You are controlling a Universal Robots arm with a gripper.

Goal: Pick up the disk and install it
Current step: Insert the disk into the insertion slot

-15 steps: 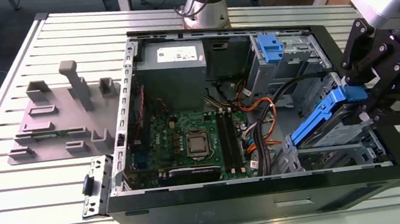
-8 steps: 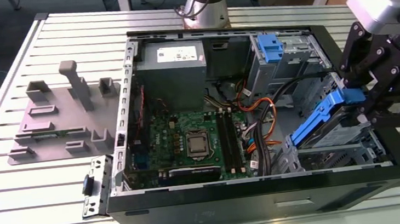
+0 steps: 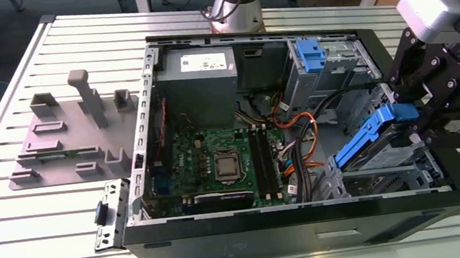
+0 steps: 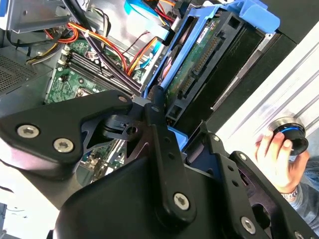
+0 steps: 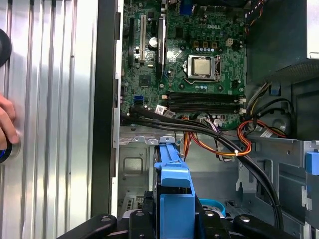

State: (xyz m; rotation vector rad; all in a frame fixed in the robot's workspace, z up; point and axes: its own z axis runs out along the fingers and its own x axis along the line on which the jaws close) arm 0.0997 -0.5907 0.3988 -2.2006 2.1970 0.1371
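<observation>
Exterior view: gripper [image 3: 432, 123] runs off the frame's right edge; its fingertips are lost against the blue bracket of the disk [image 3: 374, 137], so contact points cannot be made out. The disk's lower end is hidden behind the drive cage [image 3: 391, 180].

First wrist view: the disk [image 5: 173, 186] shows edge-on, bracket only; its lower part is cut by the frame edge and covered by black gripper links. A person's hand [image 5: 6, 124] is cropped at the frame edge.

Second wrist view: gripper linkage covers the near end of the disk [image 4: 209, 64]. The hand [image 4: 276, 159] grips a dark round object [image 4: 290, 134], identity unclear.
</observation>
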